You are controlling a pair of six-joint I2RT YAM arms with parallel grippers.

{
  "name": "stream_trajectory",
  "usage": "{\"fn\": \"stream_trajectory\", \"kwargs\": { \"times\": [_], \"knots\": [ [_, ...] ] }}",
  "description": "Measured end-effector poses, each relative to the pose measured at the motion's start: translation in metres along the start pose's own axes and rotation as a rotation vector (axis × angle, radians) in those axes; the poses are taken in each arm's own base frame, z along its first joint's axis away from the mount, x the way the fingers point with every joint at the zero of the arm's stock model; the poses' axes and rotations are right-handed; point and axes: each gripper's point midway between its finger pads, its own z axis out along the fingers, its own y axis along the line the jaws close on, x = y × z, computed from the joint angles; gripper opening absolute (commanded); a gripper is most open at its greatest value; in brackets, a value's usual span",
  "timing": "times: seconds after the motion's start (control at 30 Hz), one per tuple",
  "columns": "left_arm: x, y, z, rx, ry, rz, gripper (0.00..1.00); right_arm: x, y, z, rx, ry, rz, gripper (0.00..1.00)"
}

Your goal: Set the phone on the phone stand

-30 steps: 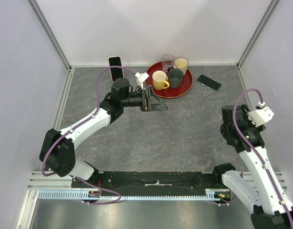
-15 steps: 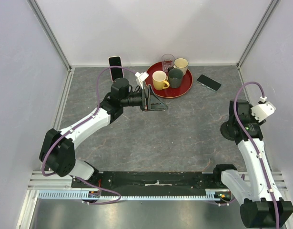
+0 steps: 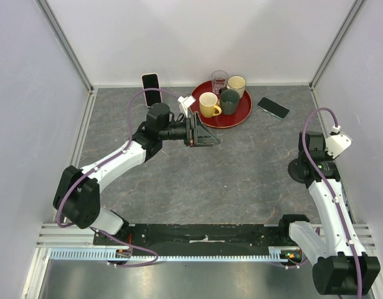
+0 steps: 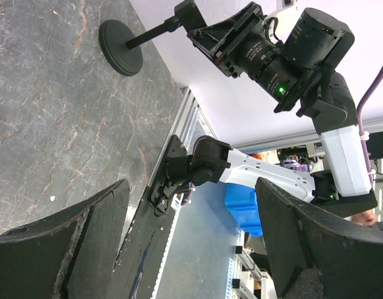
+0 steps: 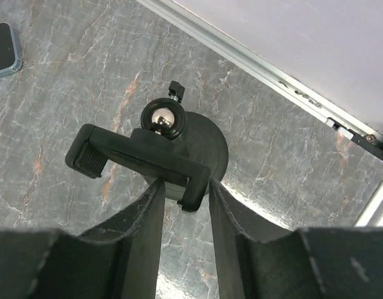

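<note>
Right arm has lowered slightly, right gripper (image 3: 305, 161) now at phone stand (image 3: 296, 172); left arm barely shifted. Top: dark phone (image 3: 273, 108) lies flat beside red tray (image 3: 240, 116), well apart from stand. Left wrist: left gripper (image 4: 191, 187) wide open, empty. Right wrist: fingers pinched narrow on stand's clamp end; judge it best to steady stand upright before fetching phone

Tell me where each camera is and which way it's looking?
Top camera: above and behind, looking down at the table; left arm and right arm show.
Left wrist: on the left arm, looks sideways across the table at the right arm and phone stand; open left claw shows.
Right wrist: on the right arm, looks down on the phone stand; right claw shows.
All three views share the phone stand.
</note>
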Motion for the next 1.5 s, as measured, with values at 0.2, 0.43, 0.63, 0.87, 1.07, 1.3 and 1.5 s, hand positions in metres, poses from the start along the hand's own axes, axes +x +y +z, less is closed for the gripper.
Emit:
{"fn": "stream_trajectory", "kwargs": {
  "times": [0.2,0.43,0.63,0.87,1.07,1.3,1.5],
  "knots": [
    [0.000,0.000,0.001,0.003,0.001,-0.004,0.87,-0.001,-0.003,0.002,0.011,-0.002,0.008,0.49],
    [-0.001,-0.001,0.001,0.009,-0.001,-0.003,0.87,-0.003,-0.002,0.004,0.022,-0.009,-0.002,0.47],
    [-0.001,-0.002,0.001,0.012,-0.001,0.000,0.87,-0.005,0.000,0.007,0.017,-0.019,-0.038,0.21],
    [-0.001,-0.002,0.001,0.013,-0.001,0.001,0.87,-0.006,-0.002,0.007,0.019,-0.021,-0.070,0.00],
    [-0.001,-0.002,0.001,0.013,-0.001,0.000,0.87,-0.002,0.006,0.002,-0.056,0.009,-0.093,0.00],
    [-0.006,0.001,-0.002,0.005,-0.014,-0.002,0.87,0.011,0.032,-0.015,-0.265,0.087,-0.146,0.00],
    [-0.017,0.009,-0.010,-0.013,-0.046,-0.007,0.87,0.036,0.077,-0.054,-0.583,0.155,-0.209,0.00]
  ]
}}
